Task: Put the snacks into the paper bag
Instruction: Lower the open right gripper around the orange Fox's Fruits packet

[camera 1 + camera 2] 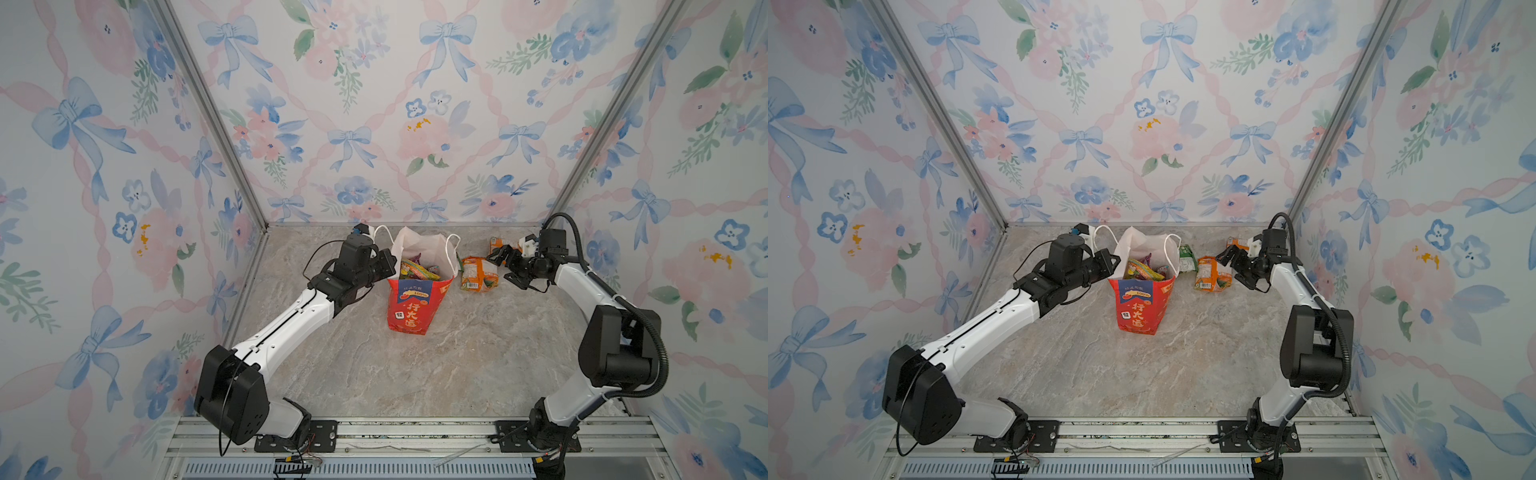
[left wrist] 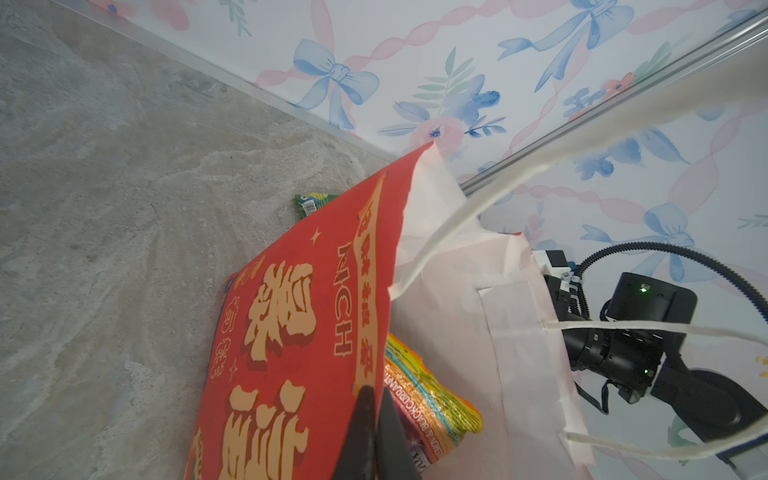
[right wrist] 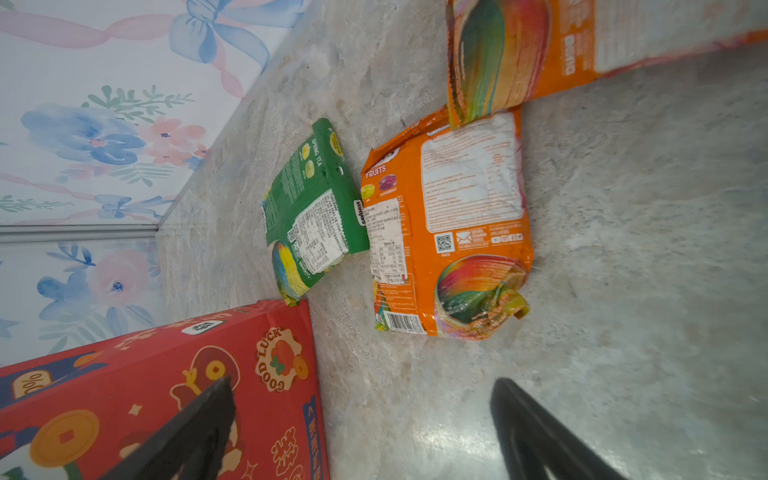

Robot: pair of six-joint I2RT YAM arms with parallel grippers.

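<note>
The red paper bag point(image 1: 409, 307) point(image 1: 1138, 307) stands upright near the back of the table, with several colourful snacks point(image 1: 417, 270) point(image 2: 432, 399) inside. My left gripper point(image 1: 391, 262) point(image 2: 376, 395) is shut on the bag's left rim. Just right of the bag lie a green packet point(image 1: 1187, 258) point(image 3: 316, 208) and an orange packet point(image 1: 478, 274) point(image 3: 449, 232). Another orange packet point(image 1: 494, 243) point(image 3: 540, 54) lies behind them. My right gripper point(image 1: 500, 266) point(image 3: 361, 382) hangs open close to the right of the orange packet, holding nothing.
Floral walls close in the marble tabletop point(image 1: 415, 365) at the back and on both sides. The bag's white cord handles point(image 1: 451, 245) stick up over its mouth. A metal rail point(image 1: 415, 436) runs along the front edge between the arm bases.
</note>
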